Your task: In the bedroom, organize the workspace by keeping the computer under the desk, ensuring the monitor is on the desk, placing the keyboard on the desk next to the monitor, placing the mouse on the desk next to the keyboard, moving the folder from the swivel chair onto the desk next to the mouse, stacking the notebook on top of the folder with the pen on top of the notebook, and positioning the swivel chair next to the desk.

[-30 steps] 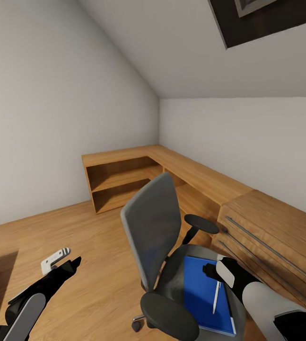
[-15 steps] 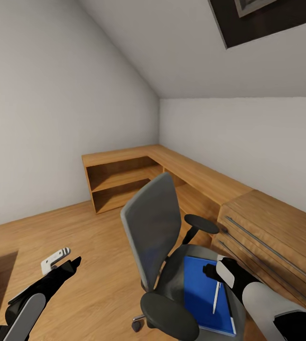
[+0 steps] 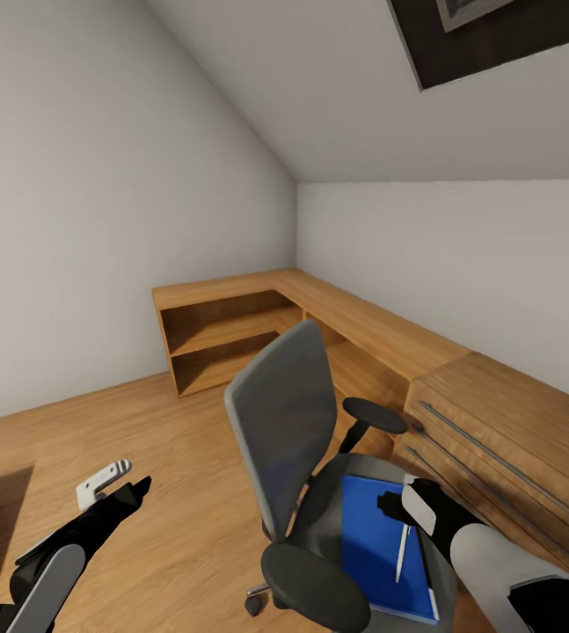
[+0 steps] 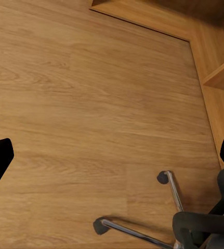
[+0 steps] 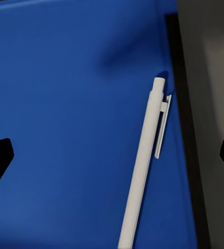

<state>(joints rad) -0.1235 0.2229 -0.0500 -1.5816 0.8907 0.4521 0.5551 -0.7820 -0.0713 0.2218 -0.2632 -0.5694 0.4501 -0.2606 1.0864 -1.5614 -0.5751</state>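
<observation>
The folder lies on the swivel chair seat at 5 o'clock, the pen resting on it. The right gripper hovers above them, seemingly spread wide and empty. The left gripper, at 8 o'clock, hangs open over the floor.

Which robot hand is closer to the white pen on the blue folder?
Right. The right end effector hovers open just above the pen, which lies on the folder. The left end effector is far off over the floor, left of the swivel chair.
</observation>
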